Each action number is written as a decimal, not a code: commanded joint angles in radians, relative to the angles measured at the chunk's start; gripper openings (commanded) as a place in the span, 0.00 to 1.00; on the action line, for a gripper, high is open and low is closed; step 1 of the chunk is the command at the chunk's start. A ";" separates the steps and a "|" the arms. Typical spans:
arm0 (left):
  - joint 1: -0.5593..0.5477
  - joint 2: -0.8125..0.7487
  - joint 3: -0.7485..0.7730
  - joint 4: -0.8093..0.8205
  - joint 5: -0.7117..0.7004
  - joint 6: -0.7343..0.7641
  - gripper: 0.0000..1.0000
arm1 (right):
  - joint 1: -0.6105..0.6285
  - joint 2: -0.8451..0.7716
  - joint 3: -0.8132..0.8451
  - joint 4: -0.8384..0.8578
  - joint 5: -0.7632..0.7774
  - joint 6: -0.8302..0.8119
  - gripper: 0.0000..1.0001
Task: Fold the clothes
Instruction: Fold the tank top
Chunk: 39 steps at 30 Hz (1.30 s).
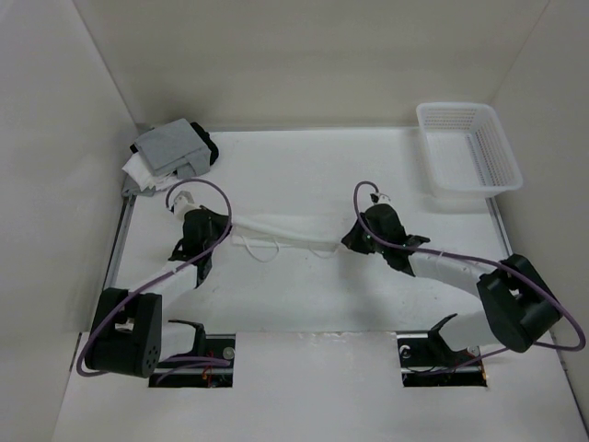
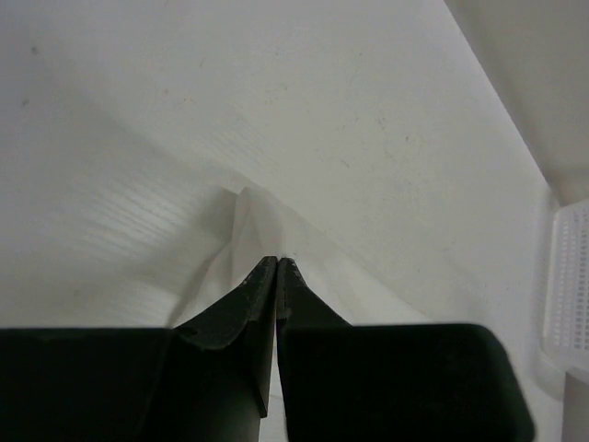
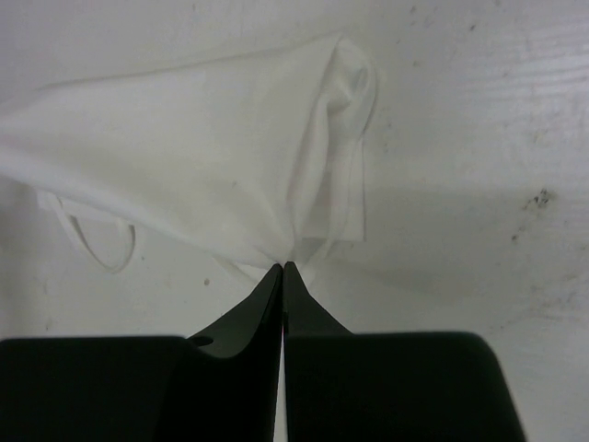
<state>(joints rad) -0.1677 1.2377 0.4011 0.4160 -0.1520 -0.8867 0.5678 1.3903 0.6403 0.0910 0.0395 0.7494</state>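
You're pinching the tank top with both claws fully closed. The left claw is gripping a fabric corner at its tips, and the right claw is gripping the bunched edge. The cloth is stretching between them over the surface, probably to flatten it for folding. A strap loop is dangling ahead-left of the right claw.

far-left: garment stack | far-right: basket | centre: tank top | free: far table

So the white tank top is strung out between left gripper and right gripper, strap loops dangling.
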 commanded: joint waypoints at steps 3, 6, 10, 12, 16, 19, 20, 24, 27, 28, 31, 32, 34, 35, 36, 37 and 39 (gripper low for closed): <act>0.007 -0.069 -0.080 0.027 0.029 -0.038 0.02 | 0.031 0.001 -0.067 0.042 0.063 0.039 0.04; 0.009 -0.102 -0.117 -0.003 0.032 -0.040 0.02 | 0.031 0.004 -0.083 0.046 0.065 0.044 0.04; 0.021 -0.127 -0.165 -0.039 0.022 -0.054 0.05 | 0.031 0.019 -0.088 0.041 0.065 0.045 0.09; 0.038 -0.148 -0.189 -0.057 0.025 -0.073 0.08 | 0.031 0.018 -0.090 0.036 0.059 0.045 0.18; 0.041 -0.259 -0.219 -0.117 0.025 -0.098 0.23 | 0.020 -0.040 -0.103 0.026 0.059 0.041 0.37; 0.008 -0.383 -0.203 -0.201 -0.013 -0.103 0.26 | -0.004 -0.050 -0.094 0.047 0.042 0.022 0.46; -0.015 -0.409 -0.193 -0.229 -0.044 -0.095 0.26 | -0.010 -0.033 -0.084 0.059 0.028 0.015 0.47; -0.153 -0.396 -0.127 -0.253 -0.147 -0.067 0.27 | -0.042 0.052 -0.047 0.131 -0.041 0.018 0.49; -0.299 -0.278 -0.030 -0.208 -0.208 -0.043 0.27 | -0.067 0.079 -0.037 0.188 -0.075 0.037 0.49; -0.343 -0.232 0.005 -0.183 -0.224 -0.032 0.27 | -0.073 0.079 -0.036 0.193 -0.082 0.041 0.49; -0.396 -0.098 0.073 -0.091 -0.227 0.009 0.27 | -0.075 0.064 -0.031 0.182 -0.079 0.041 0.50; -0.391 -0.058 0.087 -0.066 -0.221 0.015 0.26 | -0.075 0.059 -0.030 0.176 -0.079 0.041 0.50; -0.350 0.014 0.097 -0.033 -0.204 0.029 0.26 | -0.075 0.050 -0.028 0.156 -0.079 0.033 0.53; -0.324 0.044 0.097 -0.023 -0.190 0.023 0.25 | -0.075 0.049 -0.027 0.150 -0.082 0.028 0.55; -0.298 0.063 0.090 -0.013 -0.173 0.020 0.25 | -0.076 0.049 -0.025 0.148 -0.087 0.022 0.57; -0.283 0.072 0.081 -0.005 -0.169 0.019 0.25 | -0.078 0.055 -0.022 0.150 -0.089 0.019 0.60; -0.255 0.085 0.045 0.012 -0.158 0.002 0.25 | -0.081 0.094 -0.005 0.154 -0.105 0.013 0.63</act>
<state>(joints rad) -0.4557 1.3190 0.4706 0.3485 -0.3176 -0.8886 0.4965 1.4677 0.5823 0.1951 -0.0387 0.7815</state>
